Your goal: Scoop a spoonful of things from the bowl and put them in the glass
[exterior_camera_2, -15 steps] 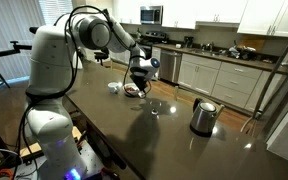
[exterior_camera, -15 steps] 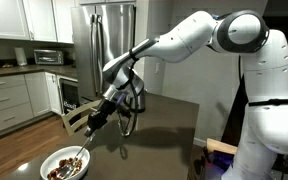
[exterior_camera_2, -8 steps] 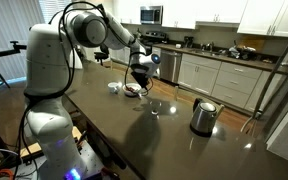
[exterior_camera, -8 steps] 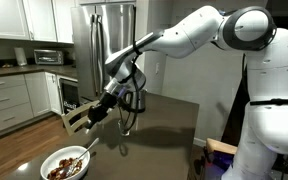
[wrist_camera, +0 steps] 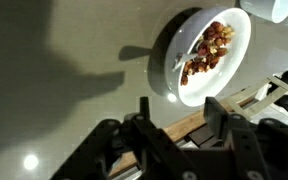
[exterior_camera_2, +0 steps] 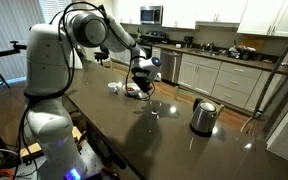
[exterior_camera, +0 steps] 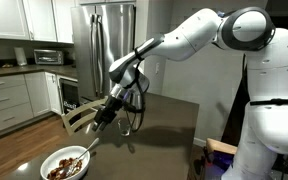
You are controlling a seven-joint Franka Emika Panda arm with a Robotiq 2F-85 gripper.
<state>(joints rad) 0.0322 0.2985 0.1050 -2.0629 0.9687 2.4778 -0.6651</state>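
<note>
A white bowl (exterior_camera: 66, 166) of brown and red bits stands near the corner of the dark table; it also shows as the bowl (exterior_camera_2: 134, 90) and the bowl (wrist_camera: 174, 50) at the top of the wrist view. A spoon (exterior_camera: 84, 153) leans in it, handle up over the rim. My gripper (exterior_camera: 103, 116) hangs above and beside the bowl, clear of the spoon. In the wrist view the gripper (wrist_camera: 182, 112) is open, its jaws apart with nothing between them. A clear glass (exterior_camera_2: 156, 107) stands on the table a short way from the bowl.
A wooden chair (exterior_camera: 74, 118) stands at the table's edge under the gripper. A metal pot (exterior_camera_2: 203, 115) sits further along the table. A small white cup (exterior_camera_2: 112, 87) is beside the bowl. Kitchen cabinets and a fridge (exterior_camera: 102, 45) stand behind.
The jaws have opened and let go of the spoon, which stays leaning in the bowl. The gripper has drawn away from the bowl.
</note>
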